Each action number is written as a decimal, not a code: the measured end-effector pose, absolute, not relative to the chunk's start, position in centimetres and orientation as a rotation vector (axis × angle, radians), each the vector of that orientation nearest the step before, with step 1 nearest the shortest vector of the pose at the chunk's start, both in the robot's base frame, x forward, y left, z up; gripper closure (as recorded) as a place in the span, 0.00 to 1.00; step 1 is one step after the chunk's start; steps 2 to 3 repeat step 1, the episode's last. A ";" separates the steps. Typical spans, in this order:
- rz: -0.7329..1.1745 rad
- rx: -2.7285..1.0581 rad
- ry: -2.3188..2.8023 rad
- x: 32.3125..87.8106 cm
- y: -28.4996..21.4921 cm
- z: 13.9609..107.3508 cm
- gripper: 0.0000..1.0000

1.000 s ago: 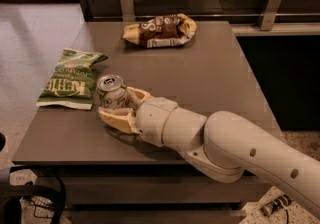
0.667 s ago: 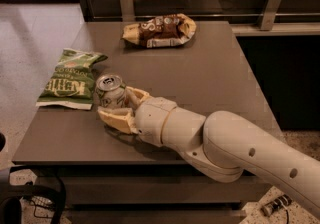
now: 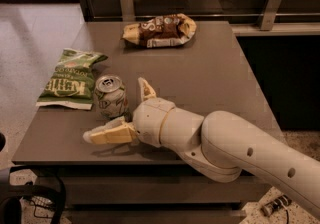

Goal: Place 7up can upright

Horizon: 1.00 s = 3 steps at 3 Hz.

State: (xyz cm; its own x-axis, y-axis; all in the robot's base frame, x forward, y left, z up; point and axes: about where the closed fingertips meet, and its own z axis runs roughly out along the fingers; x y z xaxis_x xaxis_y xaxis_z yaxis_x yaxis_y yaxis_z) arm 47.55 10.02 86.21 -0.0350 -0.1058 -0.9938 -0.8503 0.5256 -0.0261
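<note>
Camera view shows my gripper [image 3: 115, 110] wide open, low over the bench [image 3: 210, 68], holding nothing. The 7up can [image 3: 110, 95] stands upright between my fingers [image 3: 107, 135], just beside the green chip bag [image 3: 67, 78].

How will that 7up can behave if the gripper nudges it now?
The can stands upright inside the open gripper, so a low push would probably slide it. It is tall and narrow, so a high knock could tip it, then it may roll.
</note>
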 end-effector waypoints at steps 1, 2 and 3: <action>0.738 -0.862 1.505 47.6 10.0 86.2 0.00; 0.738 -0.862 1.505 47.6 10.0 86.2 0.00; 0.738 -0.862 1.505 47.6 10.0 86.2 0.00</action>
